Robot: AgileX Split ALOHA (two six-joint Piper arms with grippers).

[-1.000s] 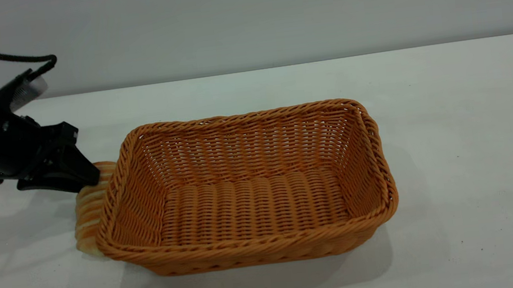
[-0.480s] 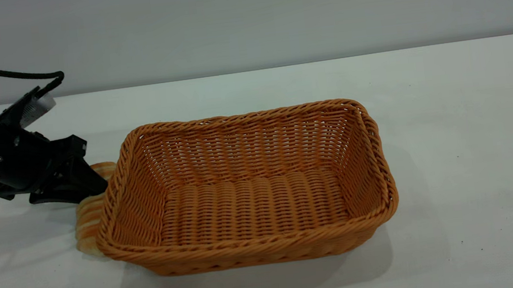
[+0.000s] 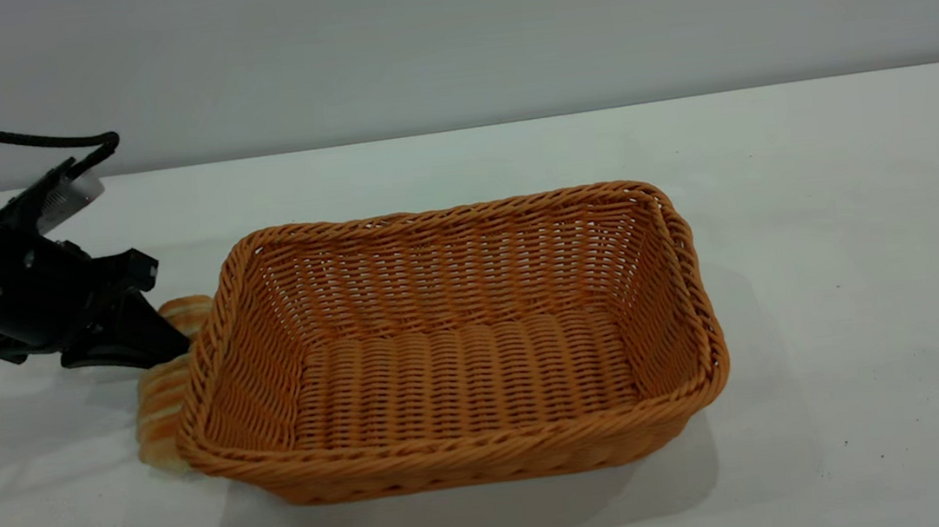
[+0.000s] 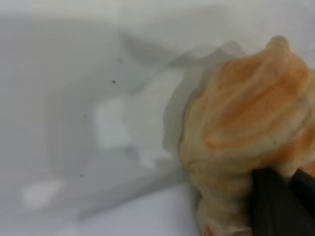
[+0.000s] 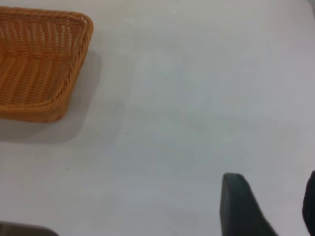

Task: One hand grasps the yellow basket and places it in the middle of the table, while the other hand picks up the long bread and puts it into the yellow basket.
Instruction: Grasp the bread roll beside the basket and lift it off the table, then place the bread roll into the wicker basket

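The table (image 3: pixel 827 261) carries the yellow basket (image 3: pixel 452 344) and the long bread (image 3: pixel 164 391).

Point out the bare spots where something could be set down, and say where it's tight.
Free: the table right of the yellow basket, the strip behind it to the wall, and the basket's floor. Tight: the basket's left end, where the long bread lies against it under the left gripper. The right gripper hovers over bare table.

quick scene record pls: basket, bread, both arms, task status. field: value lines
yellow basket: mid-table, upright, empty
long bread: on the table against the basket's left end, outside it
left gripper: down at the bread, jaws on it
right gripper: away from the basket, above bare table, jaws open, empty
status: basket placed; bread not yet in it
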